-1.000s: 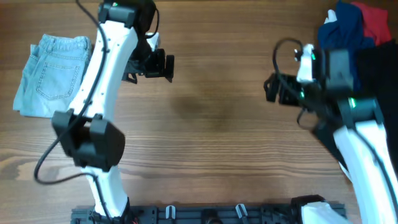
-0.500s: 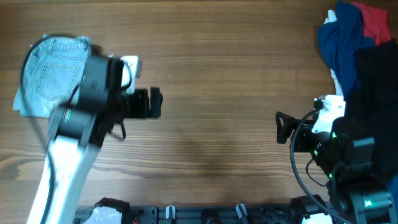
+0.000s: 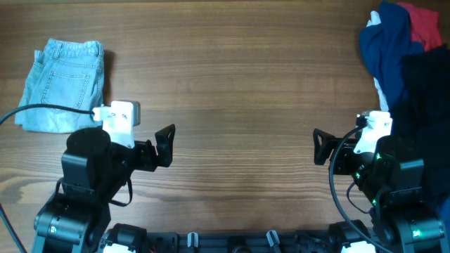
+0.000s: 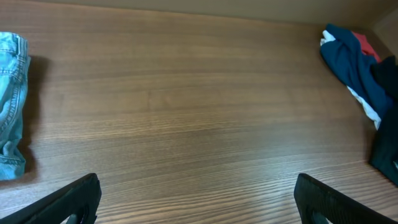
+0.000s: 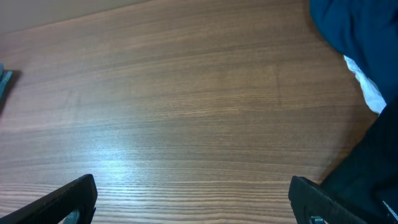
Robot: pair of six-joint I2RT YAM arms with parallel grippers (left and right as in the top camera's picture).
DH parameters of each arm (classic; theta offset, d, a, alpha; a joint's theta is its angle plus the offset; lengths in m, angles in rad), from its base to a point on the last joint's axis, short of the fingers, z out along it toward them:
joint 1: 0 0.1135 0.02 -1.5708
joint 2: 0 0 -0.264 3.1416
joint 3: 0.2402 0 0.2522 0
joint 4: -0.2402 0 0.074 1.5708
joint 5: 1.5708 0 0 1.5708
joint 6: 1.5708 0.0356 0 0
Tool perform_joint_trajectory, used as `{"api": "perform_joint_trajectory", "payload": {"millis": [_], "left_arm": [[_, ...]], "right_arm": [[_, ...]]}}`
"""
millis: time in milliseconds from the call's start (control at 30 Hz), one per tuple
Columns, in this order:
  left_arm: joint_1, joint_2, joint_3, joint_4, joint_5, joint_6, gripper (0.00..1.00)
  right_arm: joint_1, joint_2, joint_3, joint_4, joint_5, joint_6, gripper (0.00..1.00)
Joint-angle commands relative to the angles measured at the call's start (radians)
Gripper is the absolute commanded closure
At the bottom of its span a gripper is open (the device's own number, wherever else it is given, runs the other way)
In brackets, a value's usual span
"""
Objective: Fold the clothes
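Note:
The clothes, light blue denim shorts (image 3: 63, 84), lie folded in a compact rectangle at the table's far left, with a back pocket facing up. Their edge shows at the left of the left wrist view (image 4: 11, 106). My left gripper (image 3: 167, 146) is near the front left, to the right of and nearer than the shorts, and apart from them. It stands open over bare wood (image 4: 198, 205). At the front right, my right gripper (image 3: 320, 147) is open too, with only wood between its fingers (image 5: 194, 202).
A pile of other garments fills the far right corner: navy (image 3: 387, 49), red (image 3: 425, 24) and black (image 3: 429, 91). The black one reaches down beside my right arm (image 5: 367, 168). Bare wooden table (image 3: 239, 84) lies between the shorts and the pile.
Both arms have pulled back toward the front edge. The left gripper left the spot beside the shorts. The shorts have not moved, and both grippers stayed open.

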State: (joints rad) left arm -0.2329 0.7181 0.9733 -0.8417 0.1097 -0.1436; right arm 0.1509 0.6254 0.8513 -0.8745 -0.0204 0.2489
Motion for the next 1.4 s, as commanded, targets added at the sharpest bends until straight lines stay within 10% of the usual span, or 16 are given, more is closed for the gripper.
{"api": "perform_joint_trajectory", "payload": {"millis": [0, 433, 867, 1367], "left_arm": [[0.006, -0.002, -0.008, -0.008, -0.006, -0.010, 0.00], [0.006, -0.001, -0.008, -0.051, -0.006, -0.010, 0.00], [0.006, -0.001, -0.008, -0.053, -0.006, -0.010, 0.00], [0.006, -0.001, -0.008, -0.053, -0.006, -0.010, 0.00]], "right_arm": [[0.005, 0.001, -0.010, -0.002, 0.021, 0.014, 0.00], [-0.002, -0.026, -0.017, 0.019, 0.082, 0.010, 0.00], [-0.116, -0.420, -0.542, 0.608, -0.070, -0.094, 0.00], [-0.146, -0.623, -0.782, 0.854, -0.056, -0.234, 0.00]]}}
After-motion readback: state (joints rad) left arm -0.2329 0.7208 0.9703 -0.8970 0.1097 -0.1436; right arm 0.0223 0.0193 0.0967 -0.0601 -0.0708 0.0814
